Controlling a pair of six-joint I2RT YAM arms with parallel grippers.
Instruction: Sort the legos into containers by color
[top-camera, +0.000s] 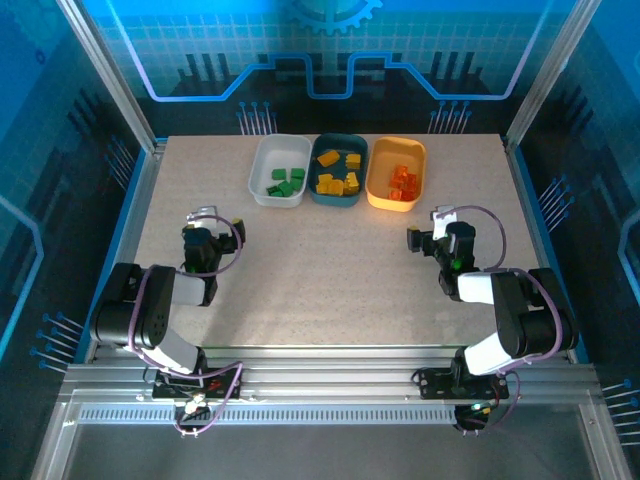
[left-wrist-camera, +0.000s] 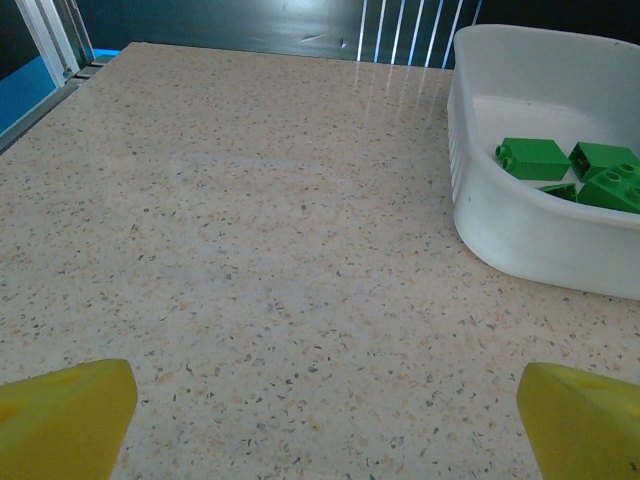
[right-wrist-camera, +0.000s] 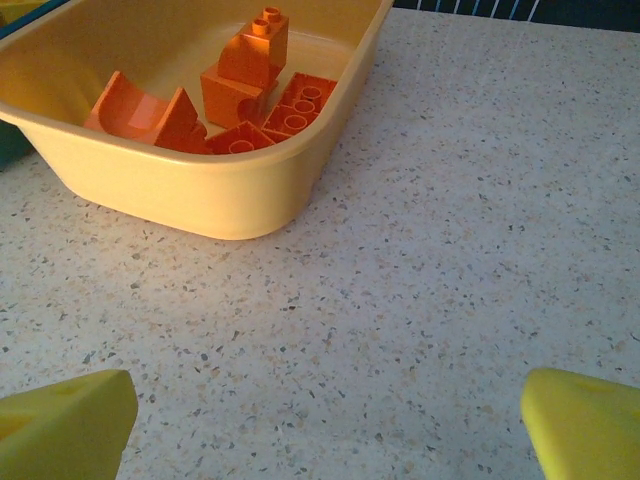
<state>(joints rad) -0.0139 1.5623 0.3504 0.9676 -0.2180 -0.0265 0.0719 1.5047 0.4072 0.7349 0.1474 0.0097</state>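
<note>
The left pincer stands wide apart over bare bench towards the left edge, about midway between the near and far edges. In its wrist view its yellow fingertips sit at the two lower corners with nothing between them. The right pincer mirrors it towards the right edge, also spread wide and holding nothing, with only speckled bench top between its yellow fingertips. Beyond both, three trays stand side by side in a row along the middle of the far edge, their long sides touching or nearly so. The white tray is on the left and holds the green legos; it lies ahead and to the right of the left pincer. The dark teal tray in the middle holds the yellow legos. The yellow-orange tray on the right holds the orange-red legos, piled towards its middle, and lies ahead and to the left of the right pincer. No brick lies loose on the bench.
</note>
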